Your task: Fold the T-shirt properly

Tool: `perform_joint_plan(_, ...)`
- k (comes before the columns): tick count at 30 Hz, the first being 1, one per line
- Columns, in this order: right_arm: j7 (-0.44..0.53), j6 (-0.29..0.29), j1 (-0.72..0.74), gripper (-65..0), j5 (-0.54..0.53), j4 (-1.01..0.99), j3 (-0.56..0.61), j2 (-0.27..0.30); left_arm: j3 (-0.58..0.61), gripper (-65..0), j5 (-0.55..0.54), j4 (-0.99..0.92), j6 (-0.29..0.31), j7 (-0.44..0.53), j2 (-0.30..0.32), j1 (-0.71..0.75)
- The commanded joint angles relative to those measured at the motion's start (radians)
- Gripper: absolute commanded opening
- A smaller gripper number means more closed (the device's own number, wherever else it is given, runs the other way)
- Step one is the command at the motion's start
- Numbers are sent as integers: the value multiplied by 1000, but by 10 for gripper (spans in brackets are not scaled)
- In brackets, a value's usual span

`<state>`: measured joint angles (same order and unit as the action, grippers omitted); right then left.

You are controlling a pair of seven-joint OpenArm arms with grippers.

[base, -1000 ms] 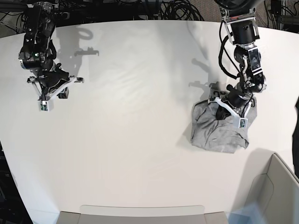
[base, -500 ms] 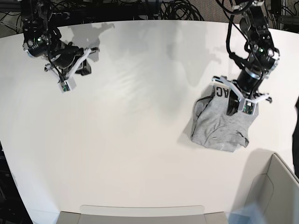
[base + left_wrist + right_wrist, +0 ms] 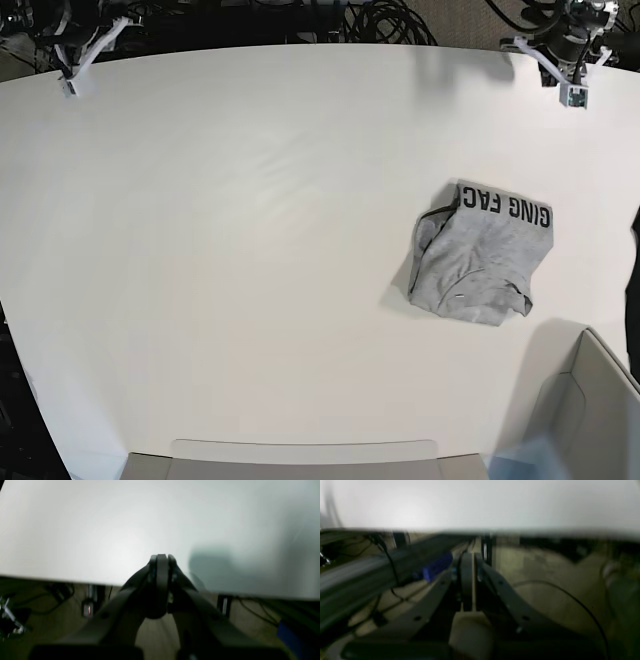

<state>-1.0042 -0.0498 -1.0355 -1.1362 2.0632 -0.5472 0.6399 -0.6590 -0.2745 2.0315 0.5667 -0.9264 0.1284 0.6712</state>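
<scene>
White table (image 3: 250,260) fills almost the whole base view, with dark cables past its top edge. On the right side of the frame, a bit below the middle, lies the T-shirt (image 3: 478,262). It is grey and folded into a compact, fairly flat packet. Black letters show along its top edge. Nothing of mine touches it.

At the lower right corner of the frame stands a pale bin (image 3: 580,420).

My left gripper (image 3: 568,62) is at the top right of the frame, by the table's far edge, well apart from the shirt. In its wrist view the two fingers are pressed together with nothing between them.

My right gripper (image 3: 82,48) is at the top left corner. Its fingers are pressed together too, and it holds nothing.
</scene>
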Motion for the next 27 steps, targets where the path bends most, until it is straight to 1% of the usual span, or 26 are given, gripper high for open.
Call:
perform_joint_plan(1,-3,-8,-47,-629,-32,14,-26,8,-35,-650,-1,19,-6,11,12,31)
perform_joint_plan(4,-5,-8,-131,-629,-23,14,-34,-30,-71,-650,-1,19,-6,0,12,94)
perform_joint_plan(6,-25,-6,-153,-629,41,12,-9,-48,-61,-650,-1,16,-6,0,12,132)
perform_joint_plan(7,-34,-6,-151,-629,97,12,20,-61,-48,-650,-1,13,-6,-1,12,147)
perform_joint_plan(10,-6,-6,-125,-629,312,9,157,-81,15,-650,7,-36,-7,-1,14,181)
perform_joint_plan(11,0,-6,-107,-629,391,7,227,-85,44,-650,8,-68,-7,3,15,187)
perform_joint_plan(12,2,-6,-87,-629,448,7,284,-87,71,-650,8,-96,-10,10,18,187)
perform_joint_plan(13,3,-8,-68,-628,511,6,350,-87,98,-650,8,-133,-10,11,37,187)
perform_joint_plan(14,3,-8,-47,-628,563,-2,416,-87,130,-650,8,-173,-12,11,57,184)
perform_joint_plan(16,3,-8,-12,-628,626,-34,514,-87,183,-650,8,-260,-12,20,80,180)
perform_joint_plan(18,5,-8,25,-628,660,-97,577,-87,230,-650,10,-368,-14,62,86,178)
perform_joint_plan(20,11,-8,74,-628,657,-194,602,-87,270,-650,10,-492,-14,106,89,149)
perform_joint_plan(24,121,-9,142,-628,664,-379,701,-78,313,-650,10,-704,-14,165,106,75)
perform_joint_plan(27,160,-9,208,-628,664,-517,778,-82,370,-650,10,-809,-14,211,124,34)
